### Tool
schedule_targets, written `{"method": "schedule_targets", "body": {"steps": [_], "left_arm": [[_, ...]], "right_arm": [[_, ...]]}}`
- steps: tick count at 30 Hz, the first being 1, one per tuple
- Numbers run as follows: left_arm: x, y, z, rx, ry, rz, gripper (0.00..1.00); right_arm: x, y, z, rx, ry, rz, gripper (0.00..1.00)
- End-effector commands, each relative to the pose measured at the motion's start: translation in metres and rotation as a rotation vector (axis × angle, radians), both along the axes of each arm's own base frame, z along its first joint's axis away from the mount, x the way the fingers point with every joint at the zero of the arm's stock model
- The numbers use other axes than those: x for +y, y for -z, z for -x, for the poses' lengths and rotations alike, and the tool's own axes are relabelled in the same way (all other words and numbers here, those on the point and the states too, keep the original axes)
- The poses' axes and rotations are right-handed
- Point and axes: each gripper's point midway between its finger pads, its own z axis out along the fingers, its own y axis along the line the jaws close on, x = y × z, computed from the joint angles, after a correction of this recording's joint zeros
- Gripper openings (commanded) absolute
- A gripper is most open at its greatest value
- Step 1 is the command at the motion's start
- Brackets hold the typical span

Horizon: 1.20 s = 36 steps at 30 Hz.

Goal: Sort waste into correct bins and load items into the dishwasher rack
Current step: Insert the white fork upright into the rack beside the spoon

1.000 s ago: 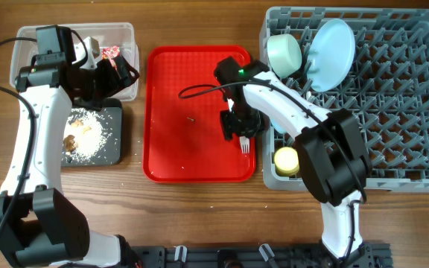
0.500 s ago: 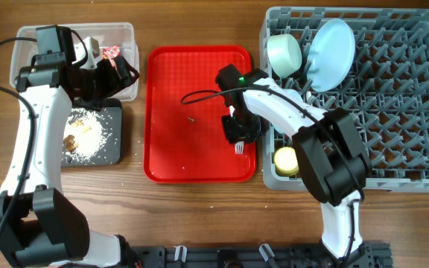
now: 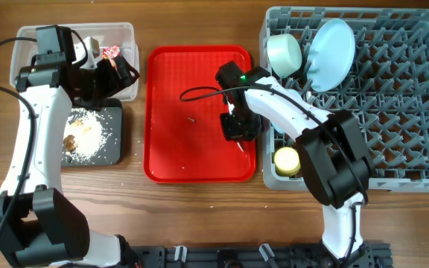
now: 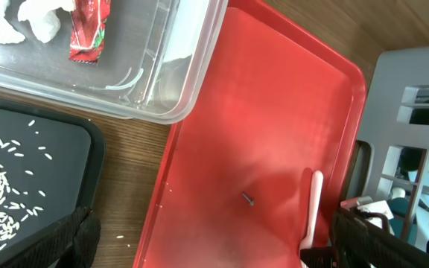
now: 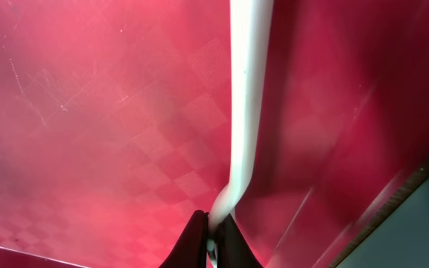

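A white plastic fork [image 5: 244,97] sits at the right edge of a flat red plastic tray [image 3: 177,89] in the middle of the frame, just beside a large grey pegged plastic rack [image 3: 393,112]. The right tool [image 5: 213,231] is pinched tight on the fork's handle. The rack holds a mint-green bowl [image 3: 284,52], a pale blue round plate [image 3: 330,53] and a small yellow cup [image 3: 286,158]. At upper left, the left tool [image 3: 119,72] hovers over a clear rectangular plastic tub [image 3: 28,33], fingers spread wide, gripping nothing. The tub contains crumpled white tissue [image 4: 21,11] and a small red printed wrapper [image 4: 89,33]. Below it, a shallow black rectangular tray [image 3: 114,119] holds rice-like scraps [image 3: 88,138].

Tray [image 3: 177,82] open; rack [image 3: 270,177] wall adj.
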Motion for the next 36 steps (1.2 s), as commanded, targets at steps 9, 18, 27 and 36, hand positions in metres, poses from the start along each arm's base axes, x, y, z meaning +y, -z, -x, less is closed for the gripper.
{"method": "schedule_targets", "body": {"steps": [9, 18, 27, 36], "left_arm": [[0.003, -0.009, -0.003, -0.029, 0.002, -0.012, 1.00], [0.003, -0.009, -0.003, -0.029, 0.002, -0.012, 1.00], [0.003, -0.009, -0.003, -0.029, 0.002, -0.012, 1.00], [0.003, -0.009, -0.003, -0.029, 0.002, -0.012, 1.00]], "right_arm": [[0.008, -0.070, -0.029, -0.186, -0.037, -0.091, 0.04], [-0.062, -0.193, -0.033, -0.478, 0.085, -0.057, 0.04], [-0.179, -0.216, -0.001, -0.455, 0.273, 0.227, 0.04], [-0.215, -0.150, 0.023, -0.262, 0.338, 0.319, 0.04]]}}
